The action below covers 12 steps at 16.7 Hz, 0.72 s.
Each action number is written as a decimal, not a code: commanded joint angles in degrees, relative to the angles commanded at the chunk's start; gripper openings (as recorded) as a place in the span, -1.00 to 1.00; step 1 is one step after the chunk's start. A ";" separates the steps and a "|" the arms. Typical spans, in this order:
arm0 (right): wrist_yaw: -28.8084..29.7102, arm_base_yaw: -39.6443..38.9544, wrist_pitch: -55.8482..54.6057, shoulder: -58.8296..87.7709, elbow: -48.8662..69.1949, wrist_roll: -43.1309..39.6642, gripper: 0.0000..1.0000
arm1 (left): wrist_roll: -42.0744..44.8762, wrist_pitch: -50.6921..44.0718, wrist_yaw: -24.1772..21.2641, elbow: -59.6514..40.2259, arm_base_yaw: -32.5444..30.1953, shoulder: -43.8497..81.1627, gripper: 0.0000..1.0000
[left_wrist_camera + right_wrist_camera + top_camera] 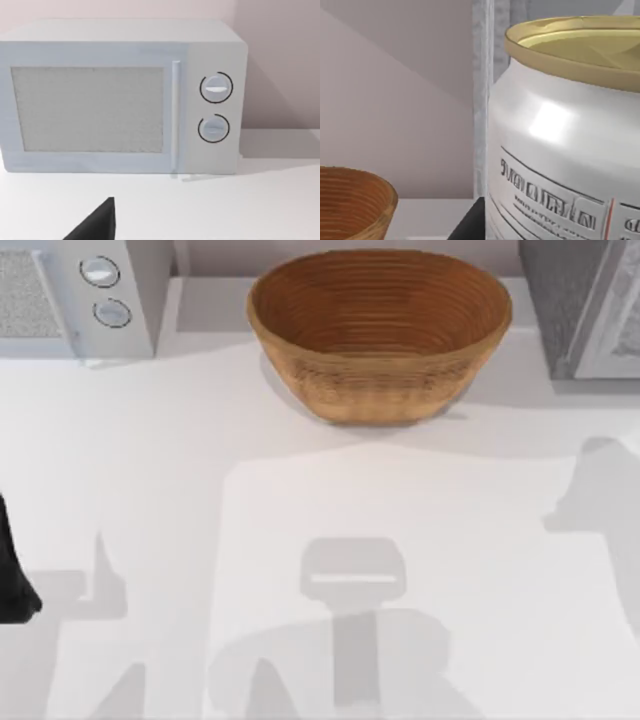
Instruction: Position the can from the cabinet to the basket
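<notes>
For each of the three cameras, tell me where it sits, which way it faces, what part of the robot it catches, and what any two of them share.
Top view: above the table, looking down on the basket, the white microwave at far left and the grey cabinet at far right; a dark bit of the left arm at the left edge.
Left wrist view: faces the microwave's door and two knobs; a dark fingertip pokes in.
Right wrist view: close against the can, cabinet frame behind; a dark gripper part.
Shared: the basket rim, in top and right wrist views.

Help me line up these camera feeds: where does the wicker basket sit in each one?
Top view: basket at the table's far edge, centre.
Left wrist view: not in it.
Right wrist view: its rim beside the can.
Shared landmark: the white microwave, in top and left wrist views.
</notes>
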State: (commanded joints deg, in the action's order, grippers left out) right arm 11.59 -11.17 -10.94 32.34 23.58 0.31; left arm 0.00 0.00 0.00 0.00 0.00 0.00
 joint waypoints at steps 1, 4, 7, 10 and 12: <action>1.88 -1.80 -1.82 5.70 3.91 0.03 -1.00 | 0.00 0.00 0.00 0.00 0.00 0.00 1.00; 7.73 -7.41 -7.50 23.93 16.11 0.14 -1.00 | 0.00 0.00 0.00 0.00 0.00 0.00 1.00; 13.52 -12.99 -13.11 42.46 28.21 0.28 -1.00 | 0.00 0.00 0.00 0.00 0.00 0.00 1.00; 18.73 -18.05 -18.19 59.44 39.16 0.42 -1.00 | 0.00 0.00 0.00 0.00 0.00 0.00 1.00; 21.65 -20.92 -21.04 68.99 45.31 0.53 -1.00 | 0.00 0.00 0.00 0.00 0.00 0.00 1.00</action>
State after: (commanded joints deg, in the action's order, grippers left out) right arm 33.24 -32.09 -31.98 101.32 68.89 0.83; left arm 0.00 0.00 0.00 0.00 0.00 0.00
